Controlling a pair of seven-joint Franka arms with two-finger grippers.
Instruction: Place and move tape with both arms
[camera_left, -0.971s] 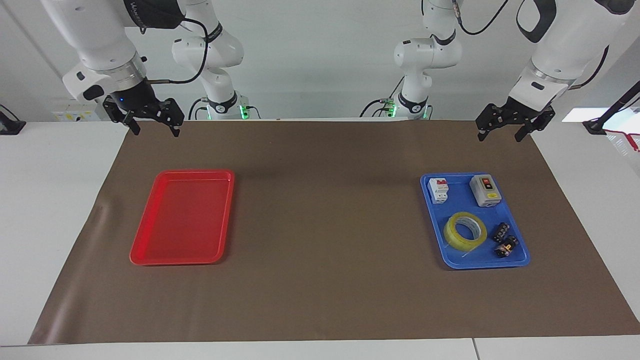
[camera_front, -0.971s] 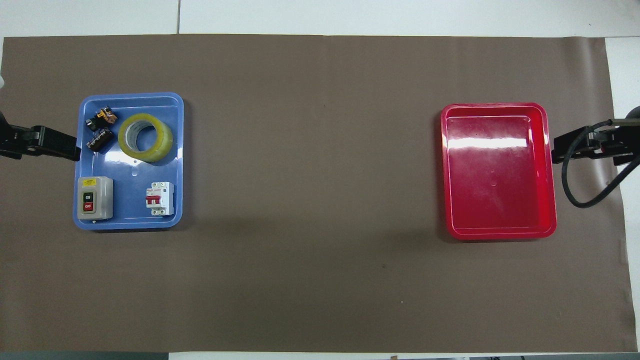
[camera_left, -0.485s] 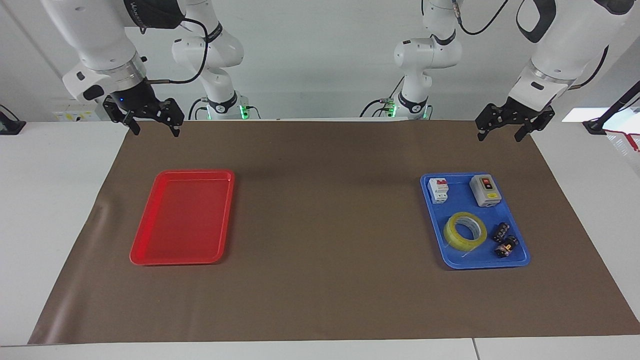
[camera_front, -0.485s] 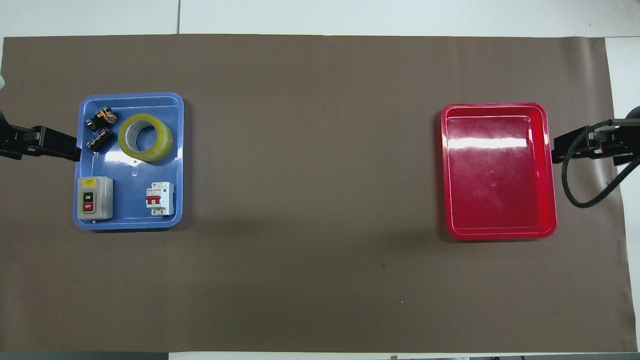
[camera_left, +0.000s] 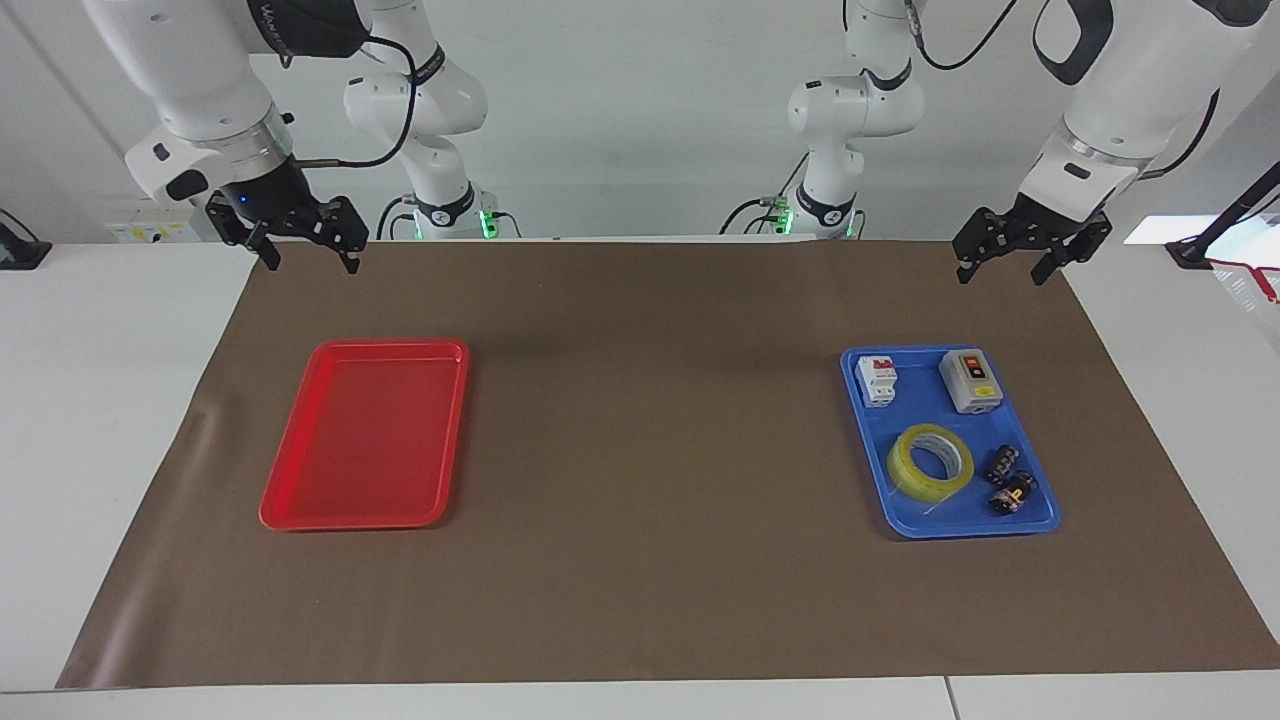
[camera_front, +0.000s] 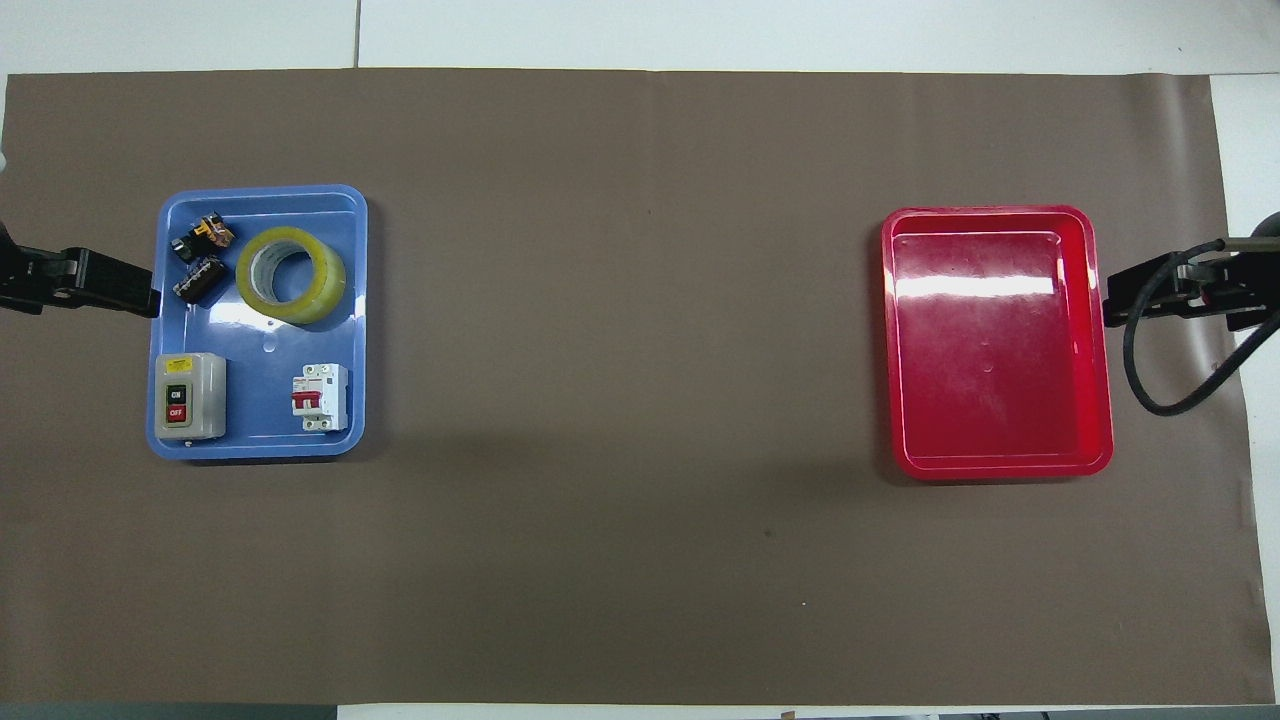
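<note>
The tape (camera_left: 930, 463), a yellow translucent roll with a pale core, lies flat in the blue tray (camera_left: 925, 405) at the left arm's end of the table. It also shows in the overhead view (camera_front: 291, 275), in the tray (camera_front: 262, 425). My left gripper (camera_left: 1001, 273) hangs open and empty above the mat's edge nearest the robots, well apart from the tray. In the overhead view its tip (camera_front: 120, 290) shows beside the tray. My right gripper (camera_left: 312, 262) hangs open and empty above the mat's edge, at the right arm's end; it also shows in the overhead view (camera_front: 1140, 295).
The blue tray also holds a grey on/off switch box (camera_left: 970, 381), a white circuit breaker (camera_left: 878, 381) and two small black parts (camera_left: 1008, 481). A red tray (camera_left: 370, 440) lies at the right arm's end. A brown mat (camera_left: 650, 450) covers the table.
Nothing has moved.
</note>
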